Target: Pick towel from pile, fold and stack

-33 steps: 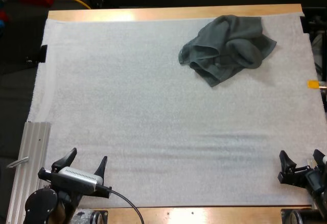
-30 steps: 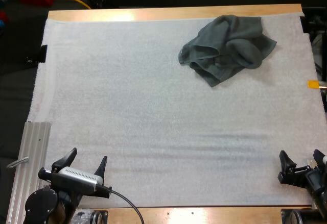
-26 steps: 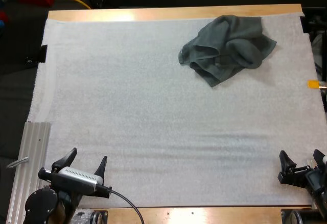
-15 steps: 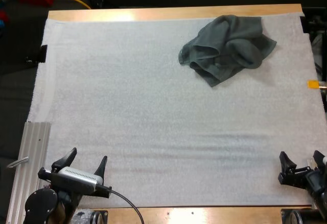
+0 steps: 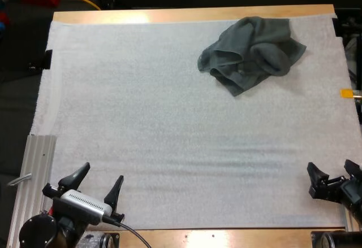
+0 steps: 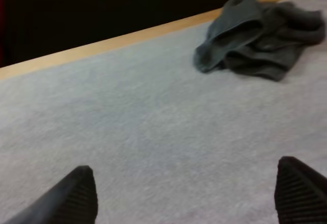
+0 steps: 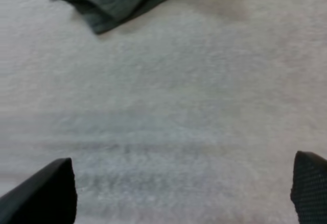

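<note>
A crumpled dark grey-green towel (image 5: 251,53) lies on the white mat (image 5: 169,118) at the far right. My left gripper (image 5: 100,182) hovers at the mat's near left edge, open, with nothing between its fingers. My right gripper (image 5: 334,170) is at the near right edge, also open and empty. Both are far from the towel. In the left wrist view the towel (image 6: 260,35) lies well ahead, by the table's far edge, and my left gripper (image 6: 186,193) stands wide apart. The right wrist view has the towel's near corner (image 7: 115,2) far ahead of my right gripper (image 7: 186,191).
A ribbed aluminium rail (image 5: 34,180) runs along the mat's near left side. A small black clamp (image 5: 42,60) sits at the mat's left edge. The wooden table edge (image 5: 192,14) borders the far side.
My left gripper has risen slightly and turned a little. My right gripper has shifted slightly. The towel has not moved.
</note>
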`<state>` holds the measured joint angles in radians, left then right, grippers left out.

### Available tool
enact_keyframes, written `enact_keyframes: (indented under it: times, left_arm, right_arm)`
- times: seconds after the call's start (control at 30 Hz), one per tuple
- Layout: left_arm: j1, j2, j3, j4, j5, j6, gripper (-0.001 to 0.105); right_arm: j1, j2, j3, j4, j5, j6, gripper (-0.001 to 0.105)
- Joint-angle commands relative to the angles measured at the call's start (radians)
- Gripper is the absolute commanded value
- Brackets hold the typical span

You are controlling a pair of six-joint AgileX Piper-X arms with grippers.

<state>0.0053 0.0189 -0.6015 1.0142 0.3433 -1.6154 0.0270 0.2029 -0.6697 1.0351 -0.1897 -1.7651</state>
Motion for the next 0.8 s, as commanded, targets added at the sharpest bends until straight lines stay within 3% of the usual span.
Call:
enact_keyframes:
  times: [0.0, 0.5, 0.77]
  left_arm:
    - [-0.012, 0.019, -0.016, -0.019, 0.019, -0.002, 0.069]
    - [-0.165, 0.252, -0.167, -0.026, 0.049, 0.001, 0.069]
    - [-0.229, 0.362, -0.219, -0.068, 0.058, 0.001, 0.069]
  right_arm:
    - [-0.003, 0.019, -0.023, 0.001, -0.032, -0.003, 0.082]
    - [-0.003, 0.212, -0.148, -0.032, -0.247, -0.01, 0.082]
    - [-0.003, 0.274, -0.157, -0.1, -0.292, 0.03, 0.082]
